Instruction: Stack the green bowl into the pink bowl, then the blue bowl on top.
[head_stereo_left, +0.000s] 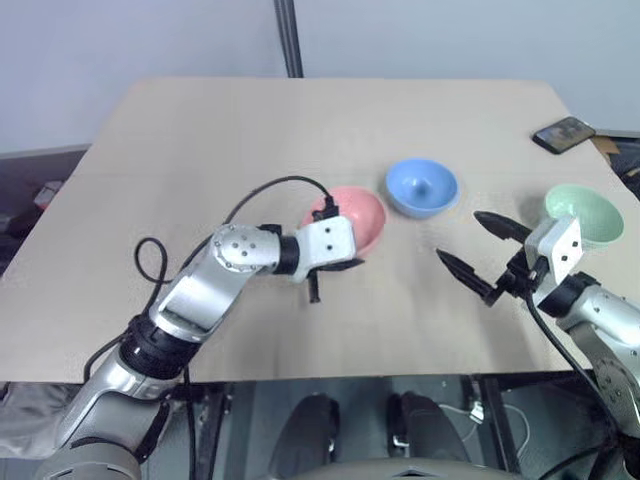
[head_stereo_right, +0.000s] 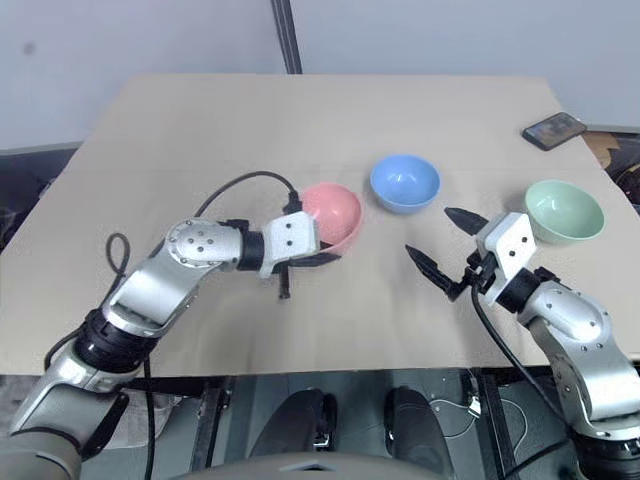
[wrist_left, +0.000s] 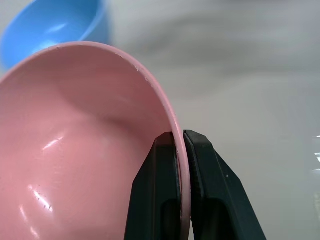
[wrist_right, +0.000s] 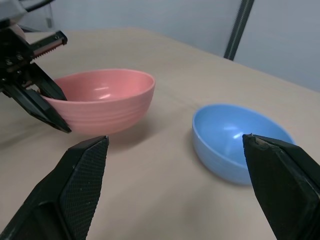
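Left gripper (wrist_left: 176, 142) was clamped on pink bowl (head_stereo_left: 358, 220) rim, frame centre. Right gripper (head_stereo_left: 480, 255) gaped empty, centre right. Green bowl (head_stereo_left: 585, 213) sat far right, blue bowl (head_stereo_left: 421, 186) upper centre. Judge bowls light, rigid, glossy-slick; you should pinch rims.

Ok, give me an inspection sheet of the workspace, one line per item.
Surface: tan table, bare between the things.
Job's things: pink bowl, blue bowl and green bowl stand apart, none stacked.
Clutter: dark phone at the table's far right corner.
Claws: left claw shut on the pink bowl's rim; right claw open, holding nothing.
Cables: black cable loops over the left arm.
Surroundings: dark pole behind the table.
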